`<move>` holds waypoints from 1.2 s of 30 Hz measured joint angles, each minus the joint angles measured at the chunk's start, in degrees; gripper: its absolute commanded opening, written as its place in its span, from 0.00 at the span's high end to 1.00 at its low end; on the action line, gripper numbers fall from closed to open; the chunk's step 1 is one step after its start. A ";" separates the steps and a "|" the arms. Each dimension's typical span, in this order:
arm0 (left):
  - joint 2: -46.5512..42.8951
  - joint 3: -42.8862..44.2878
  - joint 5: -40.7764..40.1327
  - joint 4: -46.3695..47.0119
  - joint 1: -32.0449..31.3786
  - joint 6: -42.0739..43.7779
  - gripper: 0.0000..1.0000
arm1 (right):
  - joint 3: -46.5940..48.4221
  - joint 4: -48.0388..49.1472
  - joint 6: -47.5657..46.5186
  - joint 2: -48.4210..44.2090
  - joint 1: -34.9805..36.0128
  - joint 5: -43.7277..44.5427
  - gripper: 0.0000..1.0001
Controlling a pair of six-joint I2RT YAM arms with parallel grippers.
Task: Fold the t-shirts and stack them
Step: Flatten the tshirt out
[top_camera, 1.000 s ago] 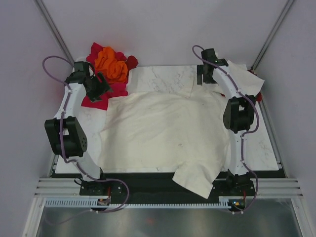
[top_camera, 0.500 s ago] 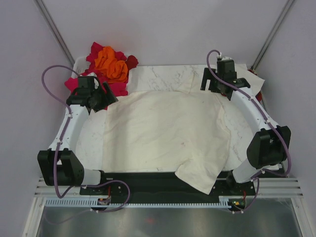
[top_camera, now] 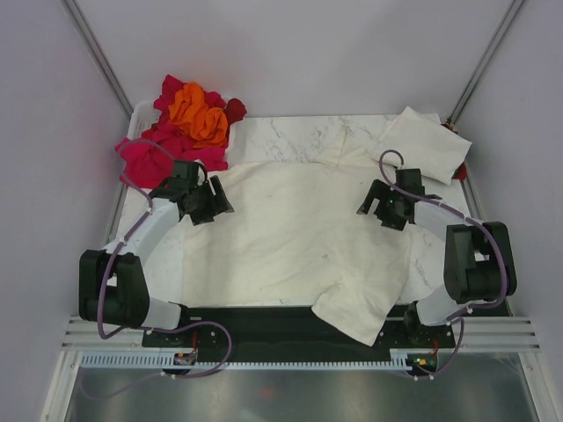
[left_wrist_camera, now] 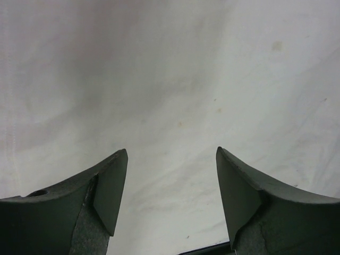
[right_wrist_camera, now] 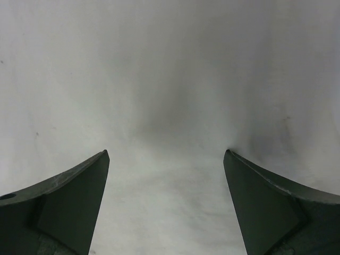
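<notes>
Across the marble table [top_camera: 290, 132], a spread cream t-shirt [top_camera: 299, 229]: soft, limp, light, likely best pinched at hems or corners. Red, pink, orange t-shirts [top_camera: 189, 119] heaped far-left. Over the cream one, left gripper [top_camera: 209, 200] and right gripper [top_camera: 380, 204], both open, holding nothing.

Cream t-shirt [top_camera: 290, 229], orange tee [top_camera: 198, 114], magenta tee [top_camera: 145, 163], dark red tee [top_camera: 235, 110], grey-veined white marble table [top_camera: 290, 136].

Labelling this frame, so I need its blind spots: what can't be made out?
- Top view: how many tees the bunched coloured pile holds.
- Top view: red cloth under the folded cream tee, mostly covered.
- Wrist views: whether left gripper or right gripper touches the spread cream tee; no depth cue.
</notes>
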 measured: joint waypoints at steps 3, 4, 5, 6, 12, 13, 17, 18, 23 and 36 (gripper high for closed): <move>0.26 -1.40 0.09 0.02 -0.74 -0.39 0.26 | -3.50 2.40 2.10 -2.56 -5.77 -0.35 0.02; 0.15 -1.68 0.17 -0.02 -0.79 -0.39 0.26 | -4.28 2.64 2.71 -3.34 -7.15 -0.13 0.02; -0.04 -1.81 0.26 -0.11 -0.90 -0.39 0.26 | -5.03 2.86 3.02 -4.07 -8.33 0.26 0.02; -0.35 -1.84 0.37 -0.17 -0.92 -0.39 0.26 | -5.60 2.84 3.17 -4.72 -9.03 0.79 0.02; -8.98 -1.86 2.03 -1.14 -0.92 0.24 0.26 | -5.18 -0.11 2.58 -5.57 -8.94 1.09 0.03; -11.13 -1.86 2.16 -1.55 -0.92 0.50 0.26 | -4.11 -2.25 2.21 -5.60 -8.52 1.09 0.03; -20.37 -1.88 2.45 -4.09 -0.92 1.88 0.26 | 2.95 -6.97 1.18 -5.95 -4.11 1.09 0.03; -22.58 -1.88 2.56 -4.87 -0.92 2.34 0.25 | 5.01 -7.30 1.09 -5.99 -2.71 1.05 0.05; -32.76 -3.76 1.77 -7.63 -1.01 4.66 0.24 | 19.85 -6.60 0.74 -2.36 3.04 0.68 0.28; -44.19 -10.38 -1.99 -10.88 -1.42 3.58 0.28 | 46.58 -7.61 1.77 29.31 3.23 3.08 0.42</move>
